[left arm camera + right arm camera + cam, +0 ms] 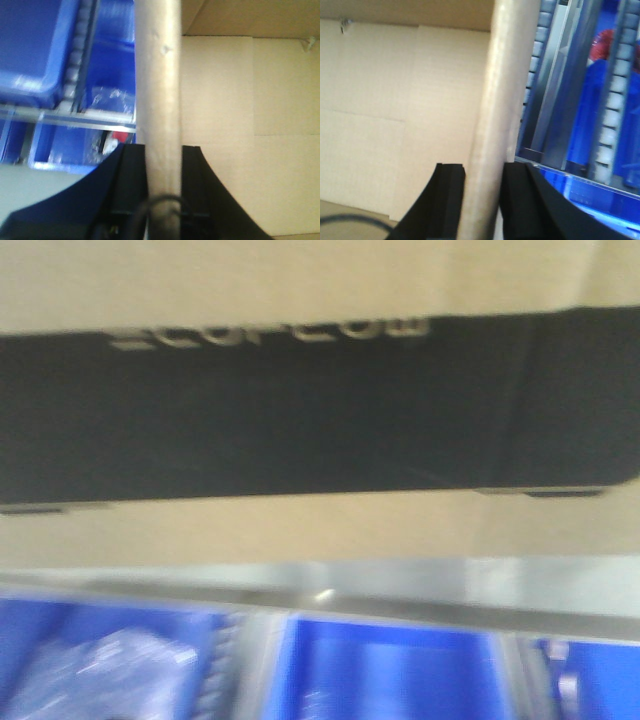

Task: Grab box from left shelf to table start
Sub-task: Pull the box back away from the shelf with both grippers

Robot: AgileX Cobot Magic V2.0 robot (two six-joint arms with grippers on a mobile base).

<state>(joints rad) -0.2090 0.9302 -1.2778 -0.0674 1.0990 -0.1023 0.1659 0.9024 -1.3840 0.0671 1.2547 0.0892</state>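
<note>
The brown cardboard box (300,530) with its black printed panel and blurred white lettering fills the front view, above the shelf's steel rail (400,605). In the left wrist view my left gripper (163,155) is shut on the box's upright cardboard wall (157,75), one black finger on each side; the box's inside (240,125) lies to the right. In the right wrist view my right gripper (484,175) is likewise shut on the opposite box wall (505,90), with the box's inside (395,110) to the left. The table is out of view.
Blue plastic bins (390,675) sit on the shelf below the rail, one holding a clear bag (100,670). White roller rows (615,100) and more blue bins (35,50) lie just outside the box walls.
</note>
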